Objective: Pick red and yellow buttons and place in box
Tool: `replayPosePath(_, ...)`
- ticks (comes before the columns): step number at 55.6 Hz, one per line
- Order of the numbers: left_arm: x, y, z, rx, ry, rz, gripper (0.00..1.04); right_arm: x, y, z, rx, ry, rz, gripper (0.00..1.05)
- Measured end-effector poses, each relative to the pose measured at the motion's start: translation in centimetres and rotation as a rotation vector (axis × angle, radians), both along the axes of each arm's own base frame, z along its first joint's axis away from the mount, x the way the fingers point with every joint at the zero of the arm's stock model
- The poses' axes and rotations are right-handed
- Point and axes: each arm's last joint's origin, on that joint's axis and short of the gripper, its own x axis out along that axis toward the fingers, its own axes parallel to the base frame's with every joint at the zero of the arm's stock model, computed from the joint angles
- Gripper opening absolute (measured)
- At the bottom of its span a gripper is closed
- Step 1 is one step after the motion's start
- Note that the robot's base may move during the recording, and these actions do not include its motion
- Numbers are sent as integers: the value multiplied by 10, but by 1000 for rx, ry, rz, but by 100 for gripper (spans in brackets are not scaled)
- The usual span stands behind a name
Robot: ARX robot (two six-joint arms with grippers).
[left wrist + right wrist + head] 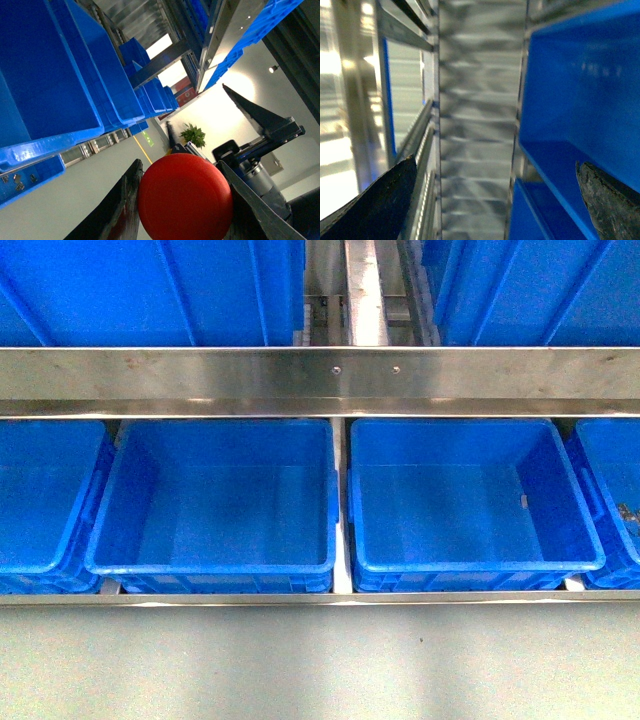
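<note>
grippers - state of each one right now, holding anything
Left gripper: shut on a red button.
Right gripper: open, nothing in it.

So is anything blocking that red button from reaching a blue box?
Nothing visible does. The left jaws hold the red button; the blue boxes are open-topped, with only a steel rail crossing above their back edges.
</note>
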Motion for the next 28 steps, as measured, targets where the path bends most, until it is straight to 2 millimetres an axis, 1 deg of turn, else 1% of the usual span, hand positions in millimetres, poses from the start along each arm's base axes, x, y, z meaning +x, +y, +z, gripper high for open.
replayPosePath(5,0,-6,4,3,-18,-4,33,2,19,-14,15,35,84,97)
replayPosePath(11,1,-12,8,1,-31,-6,33,2,35,-21,24,52,154,97)
replayPosePath(17,3,-14,9,0,-36,7,33,2,42,-22,21,49,186,97)
replayPosePath(28,3,-21,4,11,-35,2,33,5,47,-20,17,51,203,97)
